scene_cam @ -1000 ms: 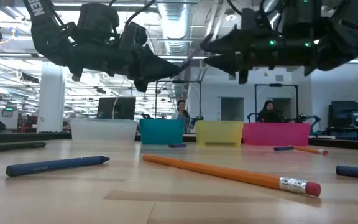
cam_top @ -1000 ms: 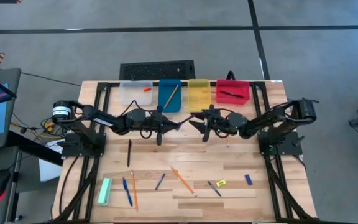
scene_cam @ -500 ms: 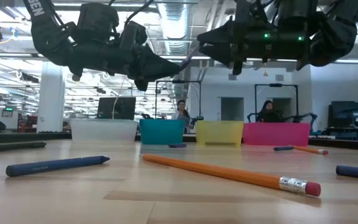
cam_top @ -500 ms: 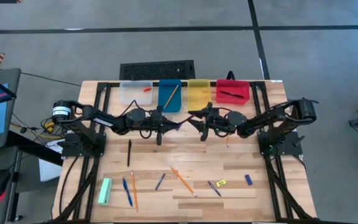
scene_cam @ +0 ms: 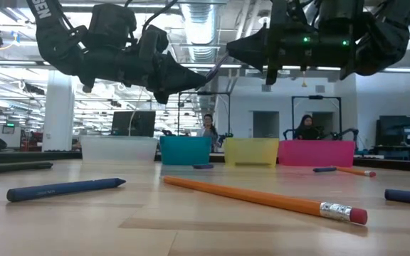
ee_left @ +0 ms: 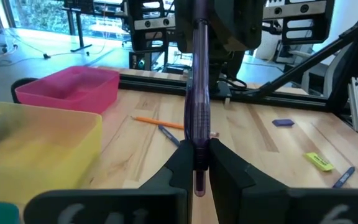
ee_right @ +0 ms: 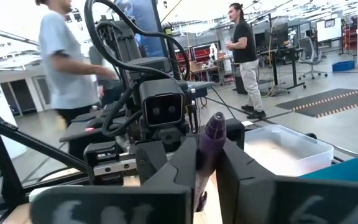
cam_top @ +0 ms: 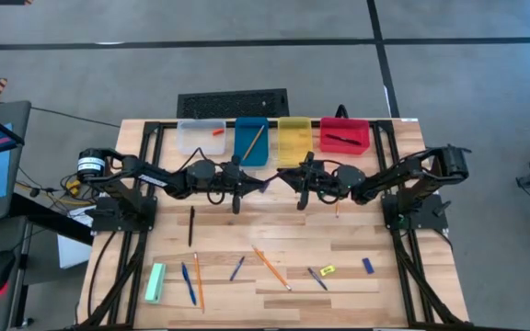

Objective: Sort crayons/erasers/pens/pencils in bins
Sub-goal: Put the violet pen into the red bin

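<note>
1 wooden worktop (cam_top: 357, 239) carries everything you are sorting. Above its middle, your 2 arms meet tip to tip, just in front of the bins.

The left gripper (ee_left: 197, 163) reaches in from the left, and its fingers are clenched on 1 end of a purple pen (ee_left: 199, 93). The right gripper (ee_right: 205, 163) faces it from the right, and its fingers are clamped on the other end of that pen. You have the pen held off the worktop by both arms at once, slanting up towards the right gripper.

4 bins stand in a row along the far edge:
- The clear bin (cam_top: 200, 136) holds 1 orange-red eraser (cam_top: 216, 131).
- The blue bin (cam_top: 251, 141) holds 1 pencil (cam_top: 255, 140) lying slantwise.
- The yellow bin (cam_top: 293, 140) is empty.
- The red bin (cam_top: 344, 135) holds 1 dark pen (cam_top: 341, 140).

Near the front left corner lies a pale green block (cam_top: 155, 282). Just beside it to the right lie a blue pen (cam_top: 188, 283) and an orange pencil (cam_top: 198, 280). Another orange pencil lies near the front middle, with a short blue pen (cam_top: 236, 268) beside it. A black pen (cam_top: 191, 225) lies alone under the left arm.

Smallest of all, a yellow eraser (cam_top: 328, 270) and a blue eraser (cam_top: 368, 265) sit apart at the front right.
</note>
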You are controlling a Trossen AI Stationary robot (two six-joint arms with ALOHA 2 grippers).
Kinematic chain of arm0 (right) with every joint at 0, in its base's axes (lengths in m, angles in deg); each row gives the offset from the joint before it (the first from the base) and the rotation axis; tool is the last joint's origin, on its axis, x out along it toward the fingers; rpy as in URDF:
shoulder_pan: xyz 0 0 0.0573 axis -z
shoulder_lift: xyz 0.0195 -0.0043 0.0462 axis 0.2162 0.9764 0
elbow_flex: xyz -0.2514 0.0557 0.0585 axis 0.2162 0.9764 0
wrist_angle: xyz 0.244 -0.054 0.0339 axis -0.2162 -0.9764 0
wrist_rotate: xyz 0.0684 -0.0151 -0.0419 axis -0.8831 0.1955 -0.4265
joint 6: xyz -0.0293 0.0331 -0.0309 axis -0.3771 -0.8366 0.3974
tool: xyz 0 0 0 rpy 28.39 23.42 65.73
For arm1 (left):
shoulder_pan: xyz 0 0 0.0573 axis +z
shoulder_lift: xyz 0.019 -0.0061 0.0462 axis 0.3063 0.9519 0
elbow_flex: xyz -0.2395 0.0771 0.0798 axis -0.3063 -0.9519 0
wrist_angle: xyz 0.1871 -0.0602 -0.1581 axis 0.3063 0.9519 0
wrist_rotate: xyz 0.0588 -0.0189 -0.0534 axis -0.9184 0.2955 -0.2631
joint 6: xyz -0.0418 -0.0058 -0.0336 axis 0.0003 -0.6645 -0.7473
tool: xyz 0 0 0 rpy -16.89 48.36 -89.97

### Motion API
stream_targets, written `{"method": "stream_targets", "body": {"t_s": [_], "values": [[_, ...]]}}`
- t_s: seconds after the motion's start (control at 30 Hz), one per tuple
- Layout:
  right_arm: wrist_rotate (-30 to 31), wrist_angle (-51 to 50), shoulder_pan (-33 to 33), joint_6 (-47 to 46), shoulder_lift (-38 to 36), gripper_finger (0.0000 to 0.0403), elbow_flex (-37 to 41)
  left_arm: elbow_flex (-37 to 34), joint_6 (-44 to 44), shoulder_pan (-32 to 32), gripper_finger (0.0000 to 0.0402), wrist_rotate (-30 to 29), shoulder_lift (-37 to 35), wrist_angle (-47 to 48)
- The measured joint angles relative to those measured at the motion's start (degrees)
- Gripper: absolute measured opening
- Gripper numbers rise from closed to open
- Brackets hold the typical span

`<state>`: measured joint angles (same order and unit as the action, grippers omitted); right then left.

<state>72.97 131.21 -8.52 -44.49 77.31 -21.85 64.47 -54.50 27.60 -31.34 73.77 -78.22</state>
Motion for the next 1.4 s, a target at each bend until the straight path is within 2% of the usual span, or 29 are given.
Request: {"method": "stream_targets", "body": {"t_s": [0.13,0.37,0.6,0.93,1.07,1.2,1.4], "values": [[0.00,0.00,0.00,-0.07,0.00,0.0035,-0.02,0.00,-1.45,0.00,0.0030,-0.21,0.00,0.02],[0.07,-0.40,0.02,0.64,0.00,0.0041,-0.02,0.02,-2.93,0.00,0.0085,-0.20,0.00,0.11],[0.24,-2.15,0.24,2.28,0.00,0.0040,-0.02,0.02,0.02,-0.01,0.0123,-0.05,-0.10,0.13],[0.45,-3.24,0.62,3.65,0.00,0.0039,-0.02,0.02,4.39,0.73,0.0137,-0.88,-6.40,7.36],[0.45,-3.58,1.43,3.77,-0.14,0.0040,-0.02,0.02,7.29,0.87,0.0137,-4.68,-10.65,13.86],[0.54,-9.07,3.12,5.63,-3.46,0.0039,-0.04,0.02,10.21,0.92,0.0138,-7.33,-14.01,19.35],[1.56,-26.00,7.31,9.51,-13.92,0.0039,-0.04,0.02,11.95,1.02,0.0128,-7.34,-14.58,21.89]]}}
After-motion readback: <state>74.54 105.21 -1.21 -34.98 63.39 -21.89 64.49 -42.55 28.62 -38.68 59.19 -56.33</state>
